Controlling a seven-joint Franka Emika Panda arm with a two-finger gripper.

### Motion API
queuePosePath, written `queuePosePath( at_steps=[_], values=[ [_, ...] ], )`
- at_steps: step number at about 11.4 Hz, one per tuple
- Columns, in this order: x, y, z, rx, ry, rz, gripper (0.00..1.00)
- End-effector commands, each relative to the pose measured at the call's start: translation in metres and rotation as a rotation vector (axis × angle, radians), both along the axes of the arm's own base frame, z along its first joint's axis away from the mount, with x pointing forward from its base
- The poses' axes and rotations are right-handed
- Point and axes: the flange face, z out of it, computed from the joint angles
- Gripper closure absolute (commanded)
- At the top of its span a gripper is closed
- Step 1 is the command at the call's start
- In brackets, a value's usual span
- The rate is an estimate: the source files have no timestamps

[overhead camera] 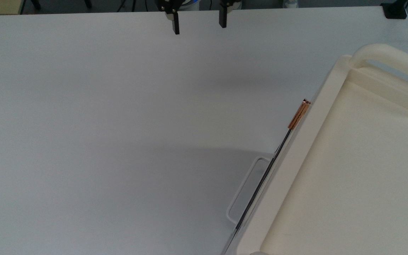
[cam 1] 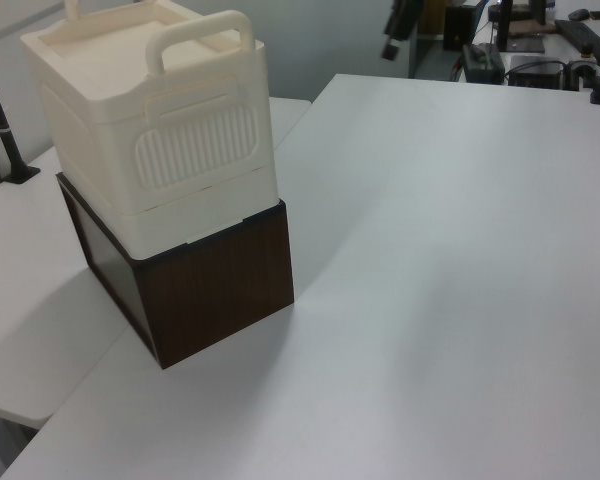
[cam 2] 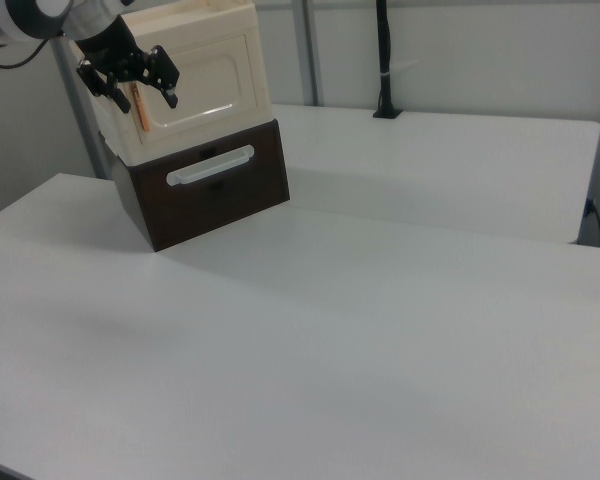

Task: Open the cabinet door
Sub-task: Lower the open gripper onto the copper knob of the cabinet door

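The cabinet door [cam 2: 208,70] is a cream panel on the front of the cream cabinet [overhead camera: 352,170] and lies flush with it. Its copper handle [cam 2: 141,116] stands upright near the door's edge on the right view's left. From above, the handle [overhead camera: 299,114] shows end-on at the cabinet's front edge. My gripper [overhead camera: 198,24] hangs open over the far side of the table, well away from the handle and holding nothing. In the right view my gripper [cam 2: 143,97] overlaps the handle. The left view catches my gripper [cam 1: 394,34] at its top edge.
The cream cabinet sits on a dark brown box [cam 1: 220,280] that has a drawer with a white handle [cam 2: 210,165]. A wide white table [overhead camera: 119,124] spreads out before it. A black pole [cam 2: 384,60] stands on the second table.
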Motion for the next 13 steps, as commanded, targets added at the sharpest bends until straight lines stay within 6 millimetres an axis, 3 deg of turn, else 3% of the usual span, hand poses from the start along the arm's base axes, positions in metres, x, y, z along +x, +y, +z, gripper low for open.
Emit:
queuePosePath(
  at_steps=[1,3,6,13],
  values=[
    [0.039,0.031,0.001,0.142,-0.191,-0.057,0.38],
    [0.058,0.064,-0.016,0.228,-0.290,-0.045,0.49],
    [0.066,0.091,-0.033,0.266,-0.342,-0.004,0.51],
    [0.071,0.117,-0.052,0.238,-0.335,0.095,0.53]
  ],
)
